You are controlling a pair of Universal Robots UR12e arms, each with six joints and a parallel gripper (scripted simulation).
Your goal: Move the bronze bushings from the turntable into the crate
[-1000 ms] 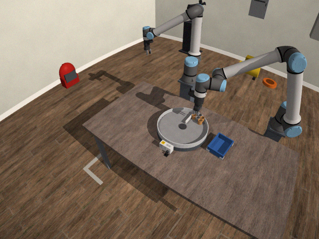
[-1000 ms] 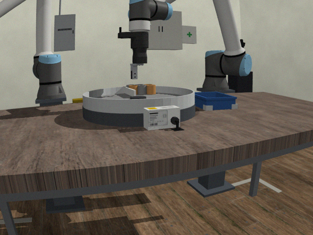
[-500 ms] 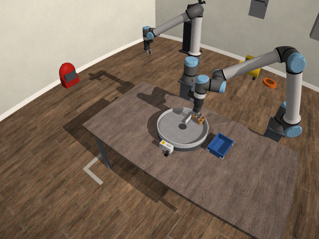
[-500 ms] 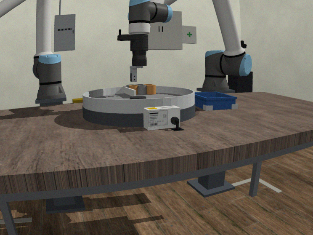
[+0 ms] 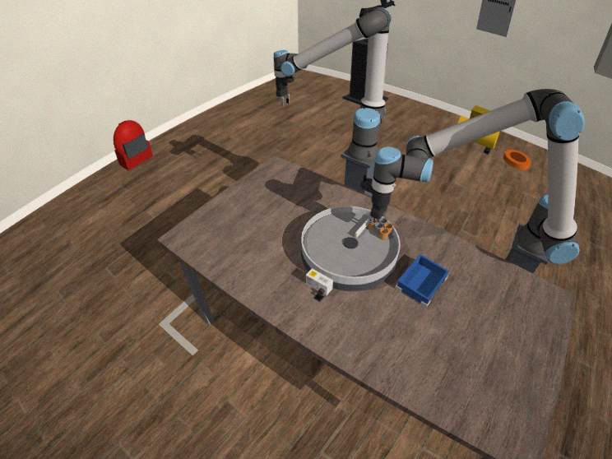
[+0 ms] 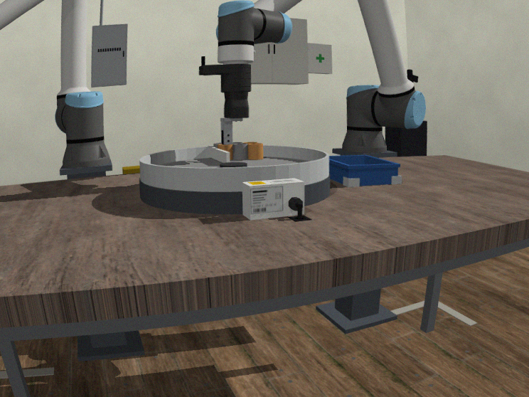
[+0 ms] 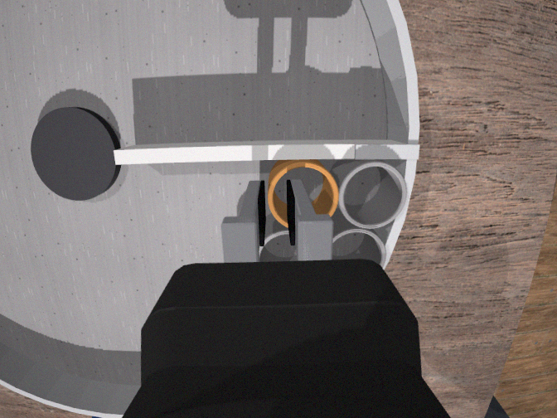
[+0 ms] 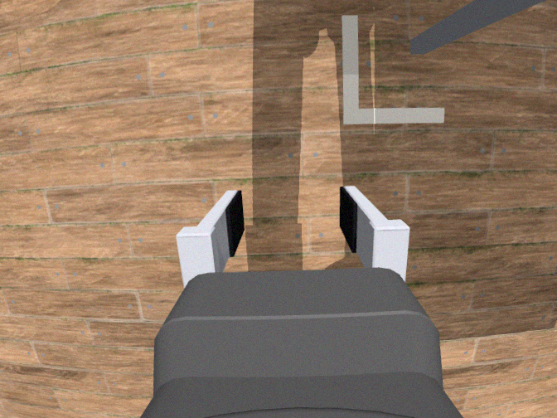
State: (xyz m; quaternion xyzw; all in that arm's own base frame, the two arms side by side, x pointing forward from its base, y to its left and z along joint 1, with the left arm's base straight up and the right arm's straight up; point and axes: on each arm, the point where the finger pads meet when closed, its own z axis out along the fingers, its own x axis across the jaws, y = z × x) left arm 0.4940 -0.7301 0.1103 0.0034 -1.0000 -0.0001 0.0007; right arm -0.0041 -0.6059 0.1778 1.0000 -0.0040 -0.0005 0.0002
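Observing the left tool point(image 5: 373, 221) point(image 6: 227, 143) point(image 7: 276, 200) low over the turntable point(image 5: 316, 269) point(image 6: 205, 177) point(image 7: 413, 89), pointing down. Its fingers stand partly open, gripping nothing; in the wrist view one overlaps the mouth of a bronze bushing point(image 5: 371, 224) point(image 6: 225, 151) point(image 7: 332, 197), the other lies just outside its rim. Contact: cannot tell.

This bushing is upright beside the white divider point(image 5: 361, 229) point(image 6: 218, 154) point(image 7: 202, 153), with a steel bushing point(image 7: 398, 195) between it and the turntable wall. Two other bronze bushings point(image 5: 383, 234) point(image 6: 254, 151) also sit in the cluster on the turntable.

The blue crate point(image 5: 411, 291) point(image 6: 362, 173) rests level on the table point(image 5: 395, 345) point(image 6: 171, 252) point(image 7: 463, 89), beside the turntable, seated within the visible corner guides point(image 5: 425, 303) point(image 6: 350, 182).

Right tool point(image 5: 285, 101) point(image 8: 292, 220): wide open, well apart from the turntable, above the floor point(image 5: 247, 123) point(image 8: 89, 112).
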